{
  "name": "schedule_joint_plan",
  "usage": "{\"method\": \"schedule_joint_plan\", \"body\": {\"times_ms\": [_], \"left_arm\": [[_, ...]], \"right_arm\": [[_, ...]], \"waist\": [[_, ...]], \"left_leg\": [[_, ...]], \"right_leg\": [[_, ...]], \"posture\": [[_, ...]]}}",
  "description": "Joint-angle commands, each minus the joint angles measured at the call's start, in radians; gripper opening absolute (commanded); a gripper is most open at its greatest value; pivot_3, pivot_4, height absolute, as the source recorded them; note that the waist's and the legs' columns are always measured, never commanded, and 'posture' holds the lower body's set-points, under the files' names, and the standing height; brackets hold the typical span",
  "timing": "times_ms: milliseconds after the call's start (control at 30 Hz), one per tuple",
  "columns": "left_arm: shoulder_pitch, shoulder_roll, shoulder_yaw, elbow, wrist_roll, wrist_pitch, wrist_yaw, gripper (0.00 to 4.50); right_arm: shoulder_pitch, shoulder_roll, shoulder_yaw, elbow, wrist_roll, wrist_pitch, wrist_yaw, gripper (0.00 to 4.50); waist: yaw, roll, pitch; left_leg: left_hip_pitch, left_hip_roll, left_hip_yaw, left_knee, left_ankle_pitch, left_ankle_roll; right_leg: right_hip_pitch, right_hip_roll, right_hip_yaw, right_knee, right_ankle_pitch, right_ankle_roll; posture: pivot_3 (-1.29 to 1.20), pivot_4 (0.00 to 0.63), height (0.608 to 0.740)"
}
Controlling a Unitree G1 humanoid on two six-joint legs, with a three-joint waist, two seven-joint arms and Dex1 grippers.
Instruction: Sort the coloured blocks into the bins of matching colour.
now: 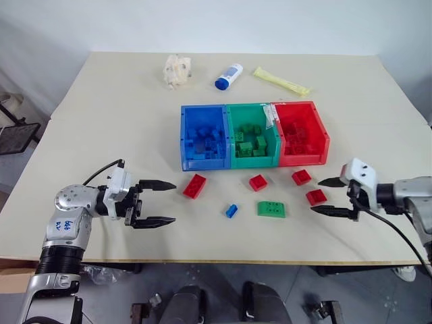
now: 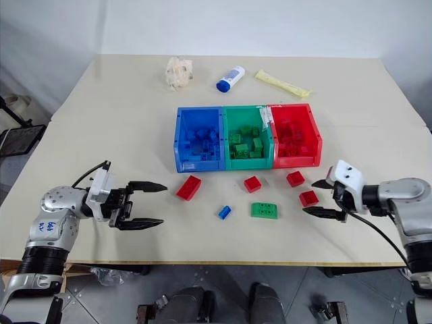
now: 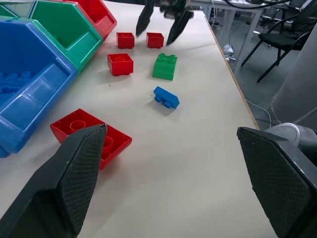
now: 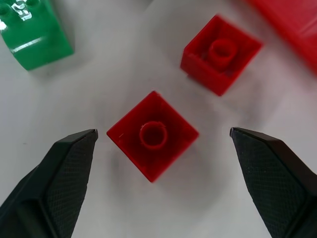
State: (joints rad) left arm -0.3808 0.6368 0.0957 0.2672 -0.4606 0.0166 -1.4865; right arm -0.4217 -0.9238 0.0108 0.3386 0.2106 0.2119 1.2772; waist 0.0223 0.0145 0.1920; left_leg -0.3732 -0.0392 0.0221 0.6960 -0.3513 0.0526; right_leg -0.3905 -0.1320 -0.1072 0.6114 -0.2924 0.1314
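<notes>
Six loose blocks sit on the bench just below the bins [image 1: 254, 135], which fill the middle of the frame: blue, green, red from left to right, each already holding bricks of its own colour. The nearest target looks like the small red block [image 1: 315, 197] at lower right, lying upside down with its hollow underside up. A second red block [image 1: 301, 177] is just above it, a third [image 1: 258, 182] sits below the green bin, and a bigger red brick [image 1: 194, 185] below the blue one. The tiny blue block [image 1: 231, 210] and flat green block [image 1: 271, 208] lie lower, centre.

These should be light, stiff and a bit slick — hard plastic, nothing fragile. I'd squeeze the small red one across two flat opposite sides, low on the walls, so it doesn't pop out.

The right pincer [image 1: 331, 196] hangs wide open and empty, its tips either side of that red block without touching. The left pincer [image 1: 157, 202], lower left, is also spread wide and empty — pointed toward the bigger red brick.

Up top: a crumpled wrapper [image 1: 177, 69], a white bottle [image 1: 229, 75] and a yellow packet [image 1: 281, 80], none of it part of the job.
</notes>
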Motion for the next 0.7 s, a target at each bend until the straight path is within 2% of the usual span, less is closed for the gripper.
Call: {"method": "schedule_joint_plan", "body": {"times_ms": [33, 100, 267, 300, 500, 633, 700], "left_arm": [[0.008, 0.0, 0.004, -0.037, -0.015, -0.011, 0.0, 4.5], [0.007, -0.001, 0.005, -0.037, -0.016, -0.012, 0.001, 4.5], [0.0, 0.002, 0.003, -0.027, -0.012, -0.007, 0.001, 4.5], [-0.003, 0.002, 0.002, -0.024, -0.012, -0.006, -0.001, 4.5], [-0.022, -0.007, -0.004, -0.002, -0.011, -0.009, -0.004, 4.5], [-0.045, -0.018, -0.009, 0.026, -0.005, -0.021, -0.002, 4.5], [-0.058, -0.031, -0.015, 0.041, 0.001, -0.031, 0.002, 4.5]], "right_arm": [[-0.018, 0.018, 0.007, 0.019, -0.012, -0.031, 0.001, 4.31], [-0.009, 0.018, 0.006, 0.017, -0.018, -0.037, -0.01, 3.84], [0.022, 0.016, -0.026, -0.034, 0.0, -0.026, -0.044, 2.21], [0.035, 0.01, -0.038, -0.059, 0.006, -0.018, -0.053, 2.06], [0.039, -0.022, -0.111, -0.214, 0.049, 0.08, -0.105, 2.06], [-0.099, 0.009, -0.126, -0.184, 0.044, 0.097, -0.175, 2.06], [-0.243, 0.059, -0.089, -0.055, -0.006, 0.046, -0.23, 2.06]], "waist": [[-0.003, 0.0, 0.0], [-0.003, 0.0, 0.0], [-0.002, 0.0, 0.0], [-0.001, 0.0, 0.0], [-0.001, 0.0, 0.0], [-0.004, 0.0, 0.0], [-0.009, 0.0, 0.0]], "left_leg": [[0.0, 0.0, 0.0, 0.0, 0.0, 0.0], [0.0, 0.001, 0.0, 0.0, 0.0, 0.0], [0.0, 0.001, 0.0, 0.001, 0.0, 0.0], [0.0, 0.001, 0.0, 0.001, 0.0, 0.0], [0.0, 0.0, 0.0, 0.001, 0.0, 0.0], [0.0, 0.001, 0.0, 0.001, 0.0, 0.0], [0.0, 0.001, 0.0, 0.001, 0.0, 0.0]], "right_leg": [[0.0, 0.0, 0.0, 0.0, 0.0, 0.0], [0.0, 0.0, 0.0, 0.0, 0.0, 0.0], [0.0, 0.0, 0.0, 0.0, 0.0, 0.0], [0.0, 0.0, 0.0, 0.0, 0.0, 0.0], [0.0, 0.0, 0.0, 0.001, 0.0, 0.0], [-0.001, 0.0, 0.001, 0.001, 0.0, 0.0], [-0.001, 0.0, 0.001, 0.001, 0.0, 0.0]], "posture": [[0.0, 0.15, 0.74], [0.0, 0.15, 0.74], [0.0, 0.15, 0.74], [0.0, 0.15, 0.74], [0.0, 0.15, 0.74], [0.0, 0.15, 0.74], [0.0, 0.15, 0.74]]}}
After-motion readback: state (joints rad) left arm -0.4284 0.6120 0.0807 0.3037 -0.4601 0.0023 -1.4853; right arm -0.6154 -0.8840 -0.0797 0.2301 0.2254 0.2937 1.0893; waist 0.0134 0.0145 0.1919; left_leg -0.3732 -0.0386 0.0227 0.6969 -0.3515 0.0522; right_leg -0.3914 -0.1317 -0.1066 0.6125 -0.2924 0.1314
